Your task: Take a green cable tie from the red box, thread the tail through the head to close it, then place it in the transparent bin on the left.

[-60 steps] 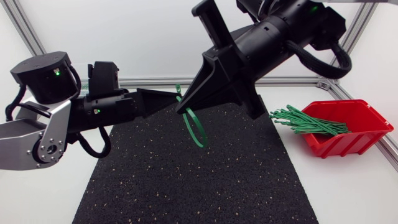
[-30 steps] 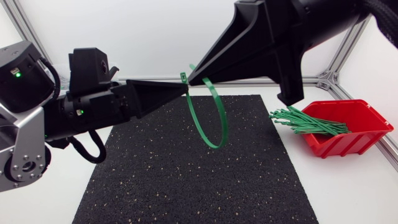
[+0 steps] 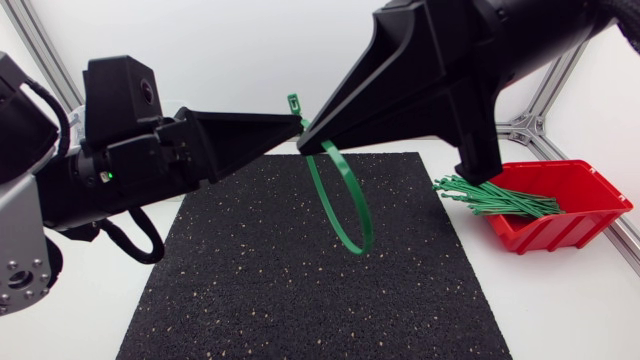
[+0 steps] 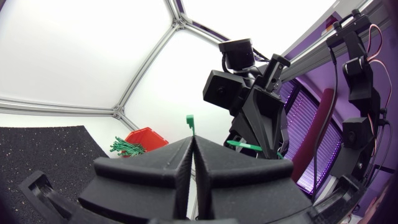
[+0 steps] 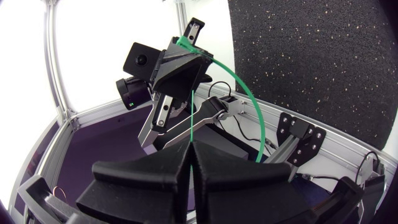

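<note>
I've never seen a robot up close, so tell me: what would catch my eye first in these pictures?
Two matte black wedge-fingered grippers meet almost tip to tip, raised above the black speckled mat. The left gripper and the right gripper are both shut on one green plastic cable tie, which hangs down below them in a big loop. At the table's right sits a red plastic box with a bundle of green cable ties sticking out.

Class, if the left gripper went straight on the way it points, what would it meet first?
Probably the right gripper, tip to tip with it at the green cable tie both pinch; depth is unclear.
</note>
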`<state>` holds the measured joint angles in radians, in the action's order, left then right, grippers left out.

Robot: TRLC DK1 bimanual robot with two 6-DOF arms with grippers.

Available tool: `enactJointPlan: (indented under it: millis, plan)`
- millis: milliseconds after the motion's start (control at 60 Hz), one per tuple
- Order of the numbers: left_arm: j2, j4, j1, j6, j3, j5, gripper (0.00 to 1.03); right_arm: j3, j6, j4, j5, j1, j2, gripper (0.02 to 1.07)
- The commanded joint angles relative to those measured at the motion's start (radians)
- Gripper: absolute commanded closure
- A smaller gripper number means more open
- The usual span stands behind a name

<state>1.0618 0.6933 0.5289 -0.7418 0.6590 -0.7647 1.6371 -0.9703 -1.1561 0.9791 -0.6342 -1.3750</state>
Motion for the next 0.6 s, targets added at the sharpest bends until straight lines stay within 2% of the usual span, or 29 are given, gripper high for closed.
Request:
enactJointPlan:
  millis: [0,583]
  plan:
    - [-0.011,0.011,0.014,-0.028,0.025,0.004,1.0,0.027,-0.038,-0.025,0.004,-0.005,-0.016,1.01]
    - [-0.057,0.015,0.042,-0.022,0.005,0.022,1.0,0.101,-0.044,-0.05,0.027,0.016,-0.075,1.01]
